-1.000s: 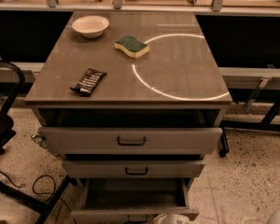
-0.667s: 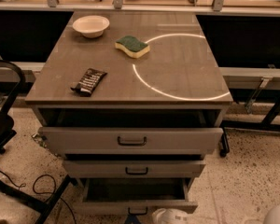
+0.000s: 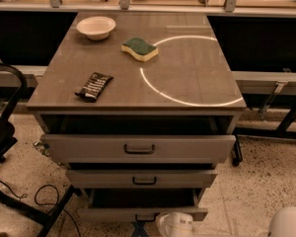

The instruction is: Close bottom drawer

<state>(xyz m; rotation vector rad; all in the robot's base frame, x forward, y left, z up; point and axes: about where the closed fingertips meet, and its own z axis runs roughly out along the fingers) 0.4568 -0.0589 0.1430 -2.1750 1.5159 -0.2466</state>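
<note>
You've got the bottom drawer (image 3: 113, 214) sitting open: lowest of 3 grey-beige fronts, out further toward cam than the middle drawer (image 3: 182, 178), so its dark interior shows as a strip behind the front panel. Its small dark handle (image 3: 146, 217) is at panel centre, right at the btm edge of frame. The gripper (image 3: 174, 224) is low in frame, a white body just right of that handle and right by the drawer front. Can't tell if it's touching, and can't tell whether it's spread or clamped, since it's mostly cut off by the frame edge. A second white rounded arm part (image 3: 289, 223) sits in the btm-right corner, well apart from the cabinet. Middle drawer is out a bit too. The top drawer (image 3: 197, 148) is also out, w/ a dark gap between it and the bench (image 3: 197, 88) top. On the bench there's a white bowl (image 3: 95, 27) back-left and a green/yellow sponge (image 3: 139, 49) near centre-back, just beside the left edge of a bright ring of light (image 3: 187, 98) on the right half. A dark snack wrapper (image 3: 93, 86) lies front-left, apart from both. Black chair (image 3: 5, 127) to the left of the cabinet, black cable (image 3: 44, 194) on the speckled floor (image 3: 251, 181) near it.
</note>
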